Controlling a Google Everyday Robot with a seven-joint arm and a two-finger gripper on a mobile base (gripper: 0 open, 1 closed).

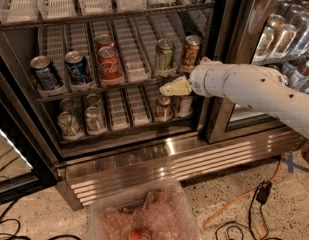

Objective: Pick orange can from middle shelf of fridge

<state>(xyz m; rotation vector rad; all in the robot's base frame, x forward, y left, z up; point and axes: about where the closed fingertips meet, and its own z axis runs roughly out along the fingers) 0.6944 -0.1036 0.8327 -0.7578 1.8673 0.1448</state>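
Note:
The orange can [190, 53] stands upright at the right end of the middle shelf [94, 87] in the open fridge [169, 160], next to a green-and-silver can [165, 55]. My gripper [176, 87] is at the end of the white arm, which reaches in from the right. It points left at the front edge of the middle shelf, just below and slightly left of the orange can. It holds nothing.
Two red cola cans [109, 64] and two blue cans [45, 74] stand further left on the same shelf. The rack below holds silver cans [69, 124] and a brown can [163, 109]. A dark door frame [229, 59] stands right of the gripper. A plastic bin [144, 214] and cables [254, 209] lie on the floor.

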